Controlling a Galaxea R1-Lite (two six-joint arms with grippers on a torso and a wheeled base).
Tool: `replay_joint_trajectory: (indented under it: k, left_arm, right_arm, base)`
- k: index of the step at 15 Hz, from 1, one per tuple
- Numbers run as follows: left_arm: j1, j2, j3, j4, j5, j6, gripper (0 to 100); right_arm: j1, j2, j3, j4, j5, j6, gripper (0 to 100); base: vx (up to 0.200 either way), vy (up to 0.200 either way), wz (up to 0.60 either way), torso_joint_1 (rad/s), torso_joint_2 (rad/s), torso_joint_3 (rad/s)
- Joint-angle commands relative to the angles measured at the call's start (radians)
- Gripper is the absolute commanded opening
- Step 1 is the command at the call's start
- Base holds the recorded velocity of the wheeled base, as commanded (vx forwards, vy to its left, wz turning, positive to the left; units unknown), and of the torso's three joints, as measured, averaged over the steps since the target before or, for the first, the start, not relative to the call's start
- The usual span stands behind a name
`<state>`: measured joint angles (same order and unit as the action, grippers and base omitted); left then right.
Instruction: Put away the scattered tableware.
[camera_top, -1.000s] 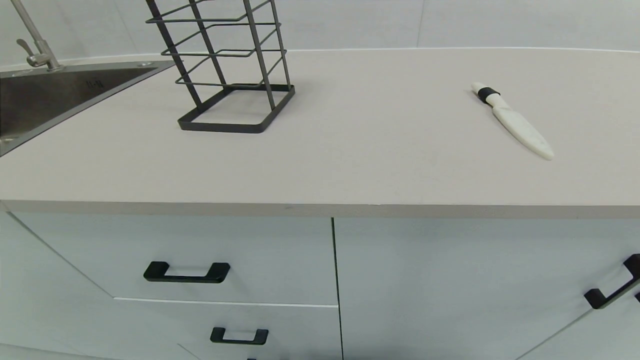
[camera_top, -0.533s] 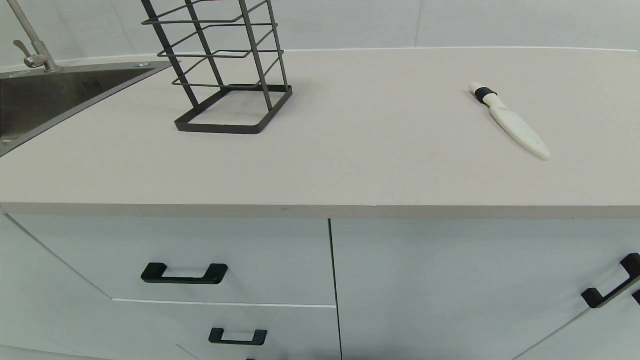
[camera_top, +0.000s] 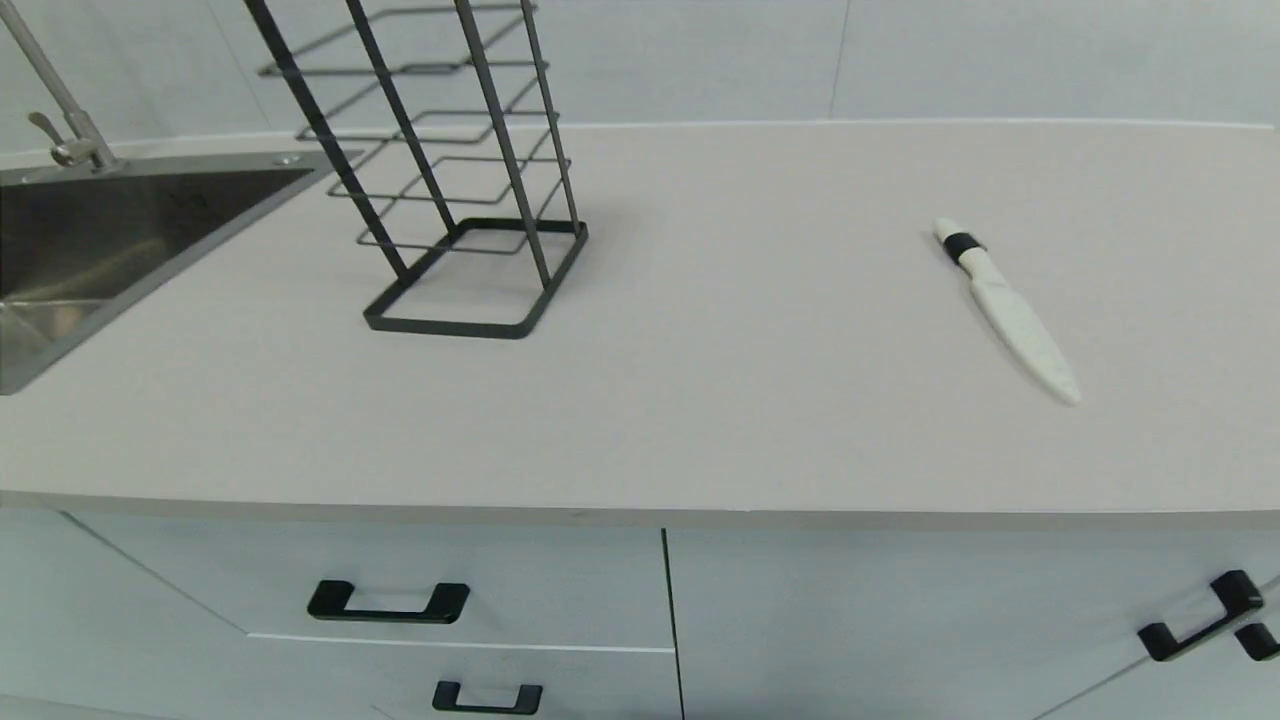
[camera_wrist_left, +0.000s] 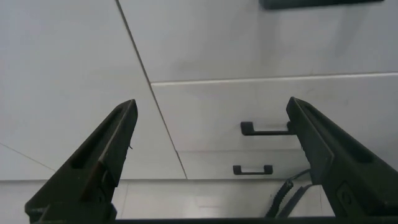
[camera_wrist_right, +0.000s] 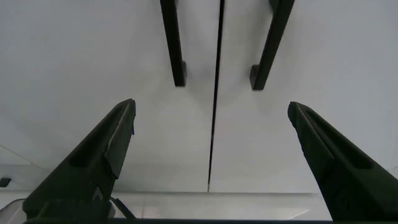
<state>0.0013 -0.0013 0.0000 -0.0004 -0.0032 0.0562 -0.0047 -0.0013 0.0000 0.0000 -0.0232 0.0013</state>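
Note:
A white knife (camera_top: 1007, 310) with a black band near its handle end lies on the right part of the pale countertop (camera_top: 760, 380). A black wire rack (camera_top: 440, 180) stands upright on the counter left of centre, with nothing in its slots. My left gripper (camera_wrist_left: 211, 112) is open, low down in front of white drawer fronts. My right gripper (camera_wrist_right: 211, 112) is open too, facing white cabinet doors with two black handles. Nothing is between either pair of fingers.
A steel sink (camera_top: 90, 240) with a tap (camera_top: 60, 110) is set into the counter at the far left. Below the counter edge are white drawers with black handles (camera_top: 388, 603) and cabinet doors at the right (camera_top: 1195, 620). A tiled wall backs the counter.
The whole head view has shifted: counter, rack and knife now sit lower in the picture, so the camera has moved. The things themselves have not moved on the counter.

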Motion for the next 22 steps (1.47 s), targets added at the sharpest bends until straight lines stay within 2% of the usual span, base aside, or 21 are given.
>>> replay_joint_trajectory:
  k: [1,8,22]
  left_arm:
    - [0.000,0.001,0.000,0.000,0.000,0.001,100]
    - [0.000,0.001,0.000,0.000,0.000,0.001,100]
    - [0.000,0.001,0.000,0.000,0.000,-0.013,100]
  right_arm:
    - [0.000,0.001,0.000,0.000,0.000,0.000,100]
    - [0.000,0.001,0.000,0.000,0.000,-0.001,100]
    - [0.000,0.001,0.000,0.000,0.000,-0.001,100]
  base:
    - [0.000,0.000,0.00,0.178,-0.61,-0.183]
    - [0.000,0.000,0.00,0.171,-0.50,-0.219]
    - [0.000,0.000,0.00,0.308,-0.52,-0.248]
